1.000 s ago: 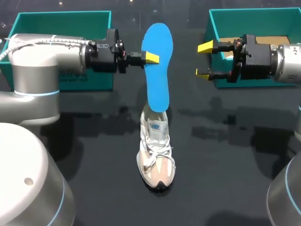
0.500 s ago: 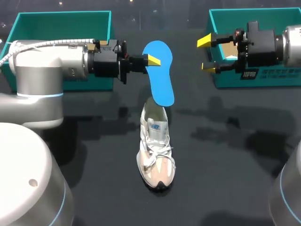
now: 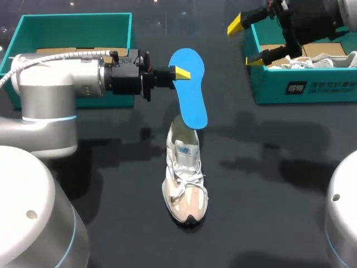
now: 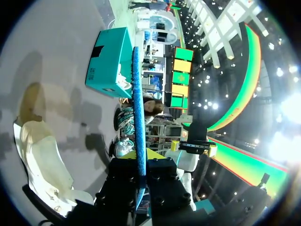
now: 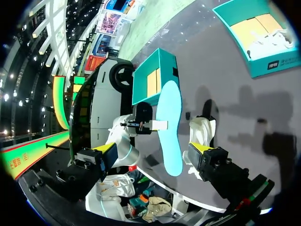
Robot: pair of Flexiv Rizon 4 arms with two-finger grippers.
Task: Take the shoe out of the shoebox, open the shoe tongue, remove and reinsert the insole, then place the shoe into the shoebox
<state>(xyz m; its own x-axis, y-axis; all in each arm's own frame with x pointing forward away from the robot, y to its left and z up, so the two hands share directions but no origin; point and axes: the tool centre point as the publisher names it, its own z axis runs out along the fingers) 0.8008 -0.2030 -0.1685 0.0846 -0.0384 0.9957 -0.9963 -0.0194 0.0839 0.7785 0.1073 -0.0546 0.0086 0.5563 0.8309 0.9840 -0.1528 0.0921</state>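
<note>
A blue insole [image 3: 189, 92] hangs upright over the heel opening of a beige-and-white shoe [image 3: 184, 181], which stands on the dark table. My left gripper [image 3: 179, 72] is shut on the insole's upper edge. In the left wrist view the insole [image 4: 138, 103] runs edge-on from between the yellow tips of the left gripper [image 4: 138, 154], with the shoe [image 4: 42, 160] beside it. My right gripper [image 3: 245, 42] is open over the near left corner of the right teal shoebox [image 3: 301, 92] and holds nothing. The right wrist view shows the right gripper [image 5: 154, 150], with the insole [image 5: 169, 127] and shoe [image 5: 203, 132] far ahead.
A second teal box [image 3: 33, 22] stands at the back left behind my left arm. The right shoebox holds a white shoe [image 3: 312, 60]. Bare dark table lies around and in front of the shoe.
My right arm has risen and pulled back toward the right shoebox, still open. My left gripper has shifted the insole slightly, which now sits lower and more tilted over the shoe.
</note>
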